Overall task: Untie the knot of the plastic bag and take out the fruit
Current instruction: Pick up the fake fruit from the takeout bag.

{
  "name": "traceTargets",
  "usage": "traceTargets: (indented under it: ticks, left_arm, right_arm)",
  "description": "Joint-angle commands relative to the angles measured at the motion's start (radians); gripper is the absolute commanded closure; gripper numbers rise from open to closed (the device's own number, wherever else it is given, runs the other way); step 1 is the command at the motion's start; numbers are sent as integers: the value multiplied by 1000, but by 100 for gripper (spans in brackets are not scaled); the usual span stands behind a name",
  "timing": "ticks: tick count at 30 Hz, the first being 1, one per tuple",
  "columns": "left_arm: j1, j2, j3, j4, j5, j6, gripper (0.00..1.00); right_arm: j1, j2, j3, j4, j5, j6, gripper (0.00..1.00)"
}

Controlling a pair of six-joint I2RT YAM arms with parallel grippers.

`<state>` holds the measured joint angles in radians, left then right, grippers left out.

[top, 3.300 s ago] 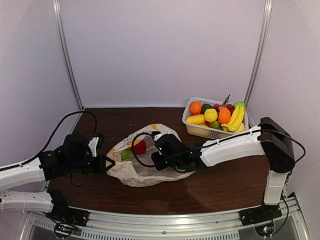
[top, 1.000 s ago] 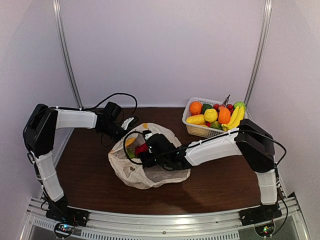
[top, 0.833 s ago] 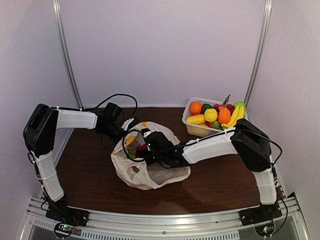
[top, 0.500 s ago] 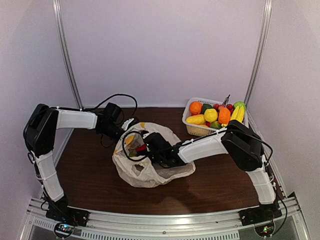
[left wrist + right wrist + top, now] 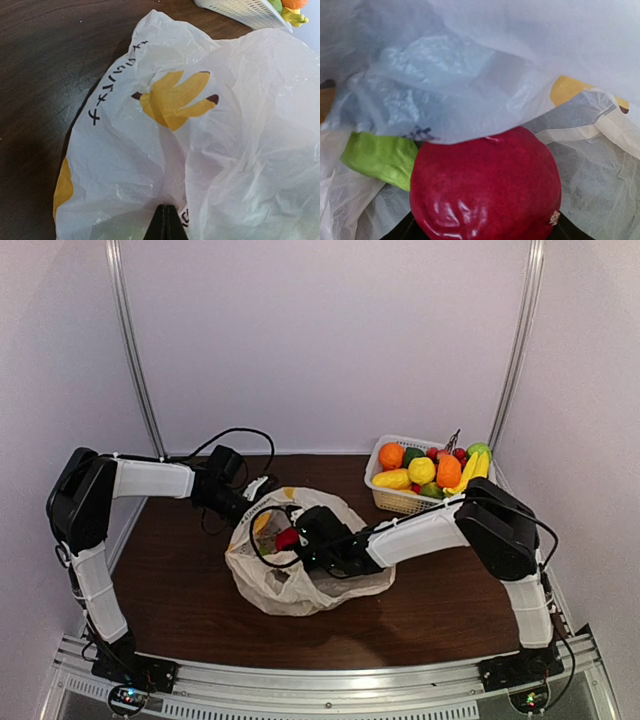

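Observation:
The plastic bag (image 5: 300, 575) lies open mid-table, and no knot shows. My left gripper (image 5: 258, 492) is shut on the bag's back-left rim; in the left wrist view the closed fingertips (image 5: 167, 220) pinch the cream plastic (image 5: 150, 165) below a yellow banana print (image 5: 172, 100). My right gripper (image 5: 297, 540) reaches into the bag's mouth and is shut on a round red fruit (image 5: 287, 537). In the right wrist view the red fruit (image 5: 485, 185) fills the space between the fingers (image 5: 405, 231), with plastic draped over its top. A light green fruit (image 5: 380, 157) lies beside it in the bag.
A white lattice basket (image 5: 400, 502) stands at the back right, holding a banana bunch (image 5: 470, 475), an orange fruit (image 5: 391, 455) and other fruit. Its corner shows in the left wrist view (image 5: 245, 10). Metal frame posts (image 5: 135, 350) stand at the back corners.
My left arm has swung from the bag's left side to its back-left rim. My right gripper has gone deeper into the bag and closed on the red fruit. The bag has shifted slightly right.

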<state>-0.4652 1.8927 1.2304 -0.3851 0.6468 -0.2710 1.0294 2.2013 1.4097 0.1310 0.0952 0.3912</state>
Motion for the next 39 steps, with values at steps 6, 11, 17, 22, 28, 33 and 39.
traceTargets:
  ticks: [6,11,17,22,28,33,39]
  left_arm:
    - [3,7,-6,27,-39,4,100]
    - [3,-3,-7,28,-47,6,100]
    - [3,-16,-9,26,-58,10,100]
    - [3,-19,-9,27,-61,10,100]
    - [3,-25,-9,27,-68,12,100]
    - [3,-31,-9,23,-76,16,100]
    - [3,-44,-9,21,-79,19,100]
  right_arm:
    - [54,-239,-145,29,-31,-120,47]
    - [109,-324,-194,2,-31,-183,47]
    - [184,-407,-214,-27,20,-218,46]
    - [226,-465,-212,-50,87,-229,46]
    - [248,-549,-220,-77,175,-231,45]
    - [250,-636,-240,-107,236,-235,45]
    - [253,-802,-262,-167,310,-213,45]
